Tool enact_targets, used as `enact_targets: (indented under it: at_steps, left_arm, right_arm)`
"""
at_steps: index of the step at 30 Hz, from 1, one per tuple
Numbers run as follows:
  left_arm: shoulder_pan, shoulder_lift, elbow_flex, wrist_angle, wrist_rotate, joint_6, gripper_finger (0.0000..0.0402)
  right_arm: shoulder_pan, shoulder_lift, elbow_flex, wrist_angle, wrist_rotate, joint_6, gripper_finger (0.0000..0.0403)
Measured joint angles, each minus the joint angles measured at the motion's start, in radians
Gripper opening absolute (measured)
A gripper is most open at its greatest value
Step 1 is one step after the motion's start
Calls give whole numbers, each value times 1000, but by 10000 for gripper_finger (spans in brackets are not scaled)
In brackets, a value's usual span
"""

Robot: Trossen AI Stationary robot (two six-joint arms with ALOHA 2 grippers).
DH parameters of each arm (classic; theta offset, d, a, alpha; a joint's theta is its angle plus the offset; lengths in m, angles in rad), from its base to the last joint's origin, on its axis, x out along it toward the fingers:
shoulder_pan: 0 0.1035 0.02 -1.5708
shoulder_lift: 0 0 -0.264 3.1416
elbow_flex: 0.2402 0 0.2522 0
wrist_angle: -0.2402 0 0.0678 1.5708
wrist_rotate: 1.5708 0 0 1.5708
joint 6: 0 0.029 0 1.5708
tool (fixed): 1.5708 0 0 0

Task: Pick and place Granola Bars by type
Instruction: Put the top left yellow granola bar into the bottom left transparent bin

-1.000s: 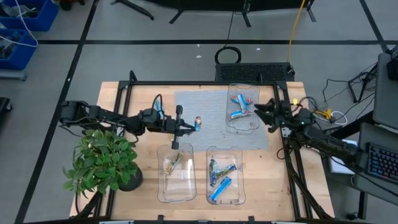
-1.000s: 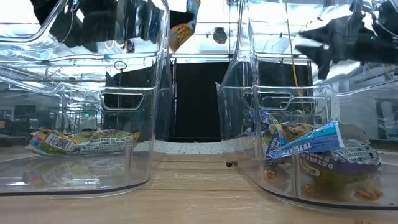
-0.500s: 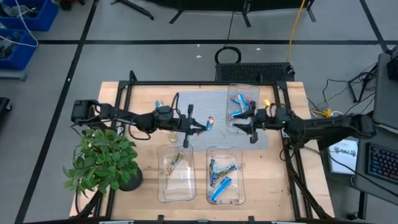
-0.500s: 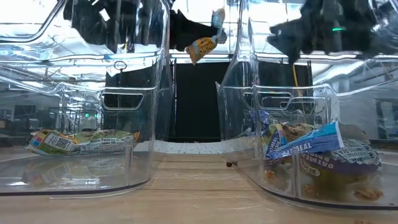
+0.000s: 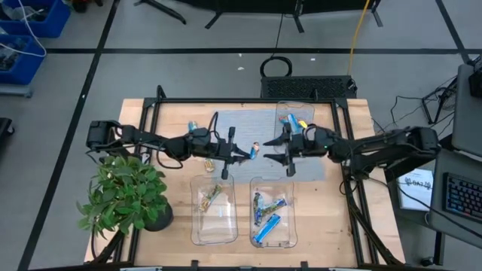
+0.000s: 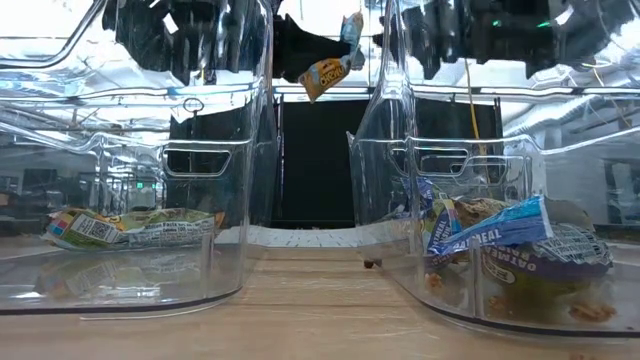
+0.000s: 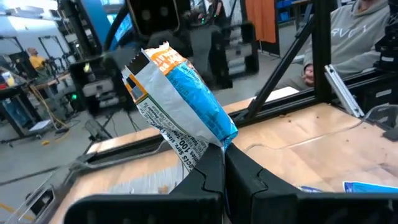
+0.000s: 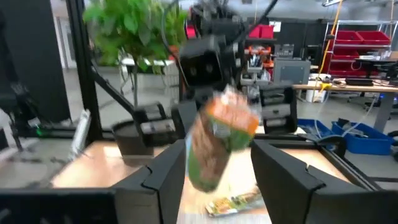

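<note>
1. The left gripper has its fingers pressed together on the lower edge of a granola bar, a wrapper printed blue, white and orange. The bar is held up in the air above the counter, over the grey mat beyond the two near trays.
2. The right gripper faces it with fingers spread, still a little short of the same bar. No contact between them and the wrapper is visible; this appears to be an arm-to-arm handover.
3. In the high view the left gripper and right gripper sit just beside each other with the bar between them.
4. To do the step well, the right fingers should likely close on the free end of the wrapper, clear of the left fingertips, before the left ones let go.
5. The slick, crinkly wrapper may slip or fold, so a grip across the bar's body seems safer than one on the seam.
6. Sorted bars lie in the near left tray, the near right tray and the far tray.
</note>
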State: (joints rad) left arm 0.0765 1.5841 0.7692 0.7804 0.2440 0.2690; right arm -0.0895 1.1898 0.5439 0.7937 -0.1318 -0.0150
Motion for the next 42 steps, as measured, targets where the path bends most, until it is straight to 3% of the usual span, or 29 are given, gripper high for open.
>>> enact_targets:
  at_steps: [12,19,27,36,42]
  left_arm:
    - [0,0,0,-2,21,7,3]
    - [0,0,0,-6,21,6,3]
    - [0,0,-1,0,20,6,4]
    - [0,0,-2,6,9,-16,8]
    - [-1,-19,-2,8,-62,-118,20]
  right_arm:
    - [0,124,92,54,-1,3,275]
    - [3,137,110,50,-3,19,278]
    - [3,147,109,43,-4,22,192]
    - [3,196,109,97,-4,-58,18]
    - [2,155,109,70,5,-104,4]
